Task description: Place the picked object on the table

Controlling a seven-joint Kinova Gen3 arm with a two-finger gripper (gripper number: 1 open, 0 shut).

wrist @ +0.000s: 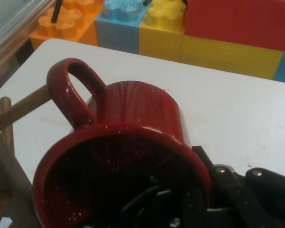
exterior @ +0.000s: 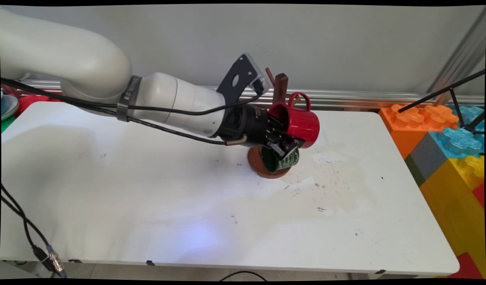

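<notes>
Red mug (exterior: 300, 122): I see it on its side, lifted above the table (exterior: 147, 190), handle beside a wooden peg (wrist: 19, 109).
Gripper (exterior: 284, 138): clamped on the mug's rim, one finger inside.
Green mug (exterior: 284, 160): just below, on the rack's base.

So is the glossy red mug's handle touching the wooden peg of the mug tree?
Touching. In the hand view the wooden peg meets the red mug's handle with no gap; the gripper grips the mug's rim.

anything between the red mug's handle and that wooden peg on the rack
Nothing visible. The gripper holds the red mug by its rim, tipped on its side. In the hand view the handle is right at the tip of a wooden peg, with no object between them. The green mug hangs lower down.
</notes>
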